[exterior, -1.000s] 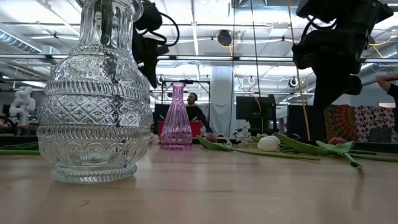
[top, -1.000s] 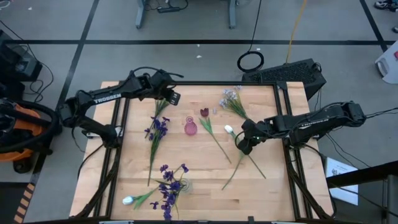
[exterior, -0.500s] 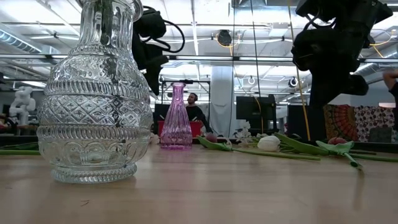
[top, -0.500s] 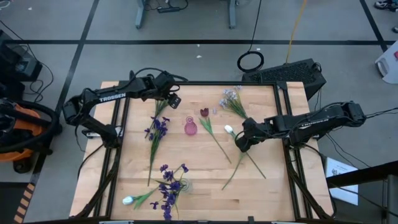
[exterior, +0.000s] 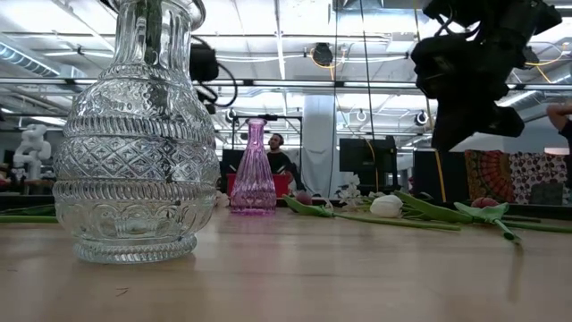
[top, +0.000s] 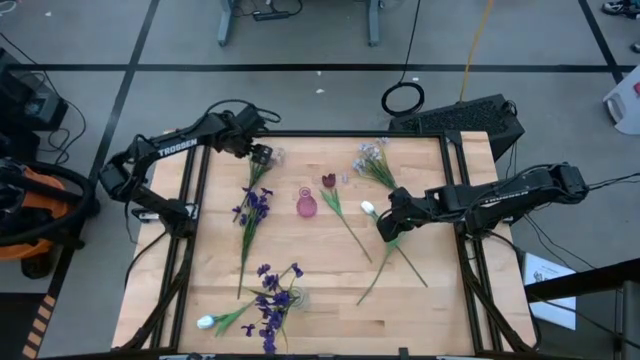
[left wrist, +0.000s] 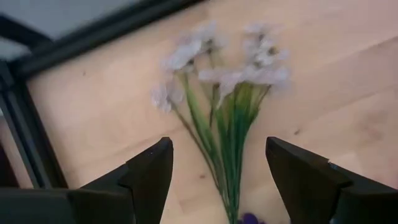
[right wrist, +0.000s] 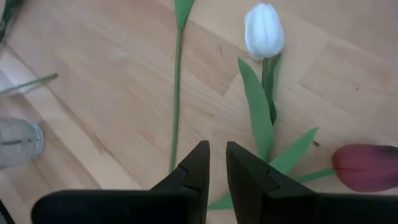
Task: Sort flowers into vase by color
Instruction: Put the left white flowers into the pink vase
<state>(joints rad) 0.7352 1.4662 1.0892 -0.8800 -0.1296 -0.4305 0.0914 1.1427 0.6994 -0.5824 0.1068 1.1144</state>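
My left gripper [top: 264, 157] is open and empty above the table's far left. It stands over a pale lavender-white cluster [left wrist: 217, 68] whose green stems lie flat on the table. My right gripper [top: 386, 228] is shut and empty, hovering at the right. A white tulip bud [right wrist: 263, 30] and a dark red tulip bud [right wrist: 365, 167] lie on the table ahead of it. A small pink vase [top: 306, 205] stands at mid table. A clear glass vase [exterior: 134, 134] stands near the front edge, with dark purple clusters [top: 270, 300] in and around it.
A dark purple flower [top: 254, 205] lies left of the pink vase, and a dark red tulip [top: 328, 181] lies beside it. A second lavender cluster [top: 372, 157] lies at the far right, and a white tulip [top: 206, 322] at the near left. People show beyond the table [exterior: 279, 156].
My left gripper has drawn a little toward the table's far left corner, still open. My right gripper has shifted slightly toward the table's left. No flower has moved.
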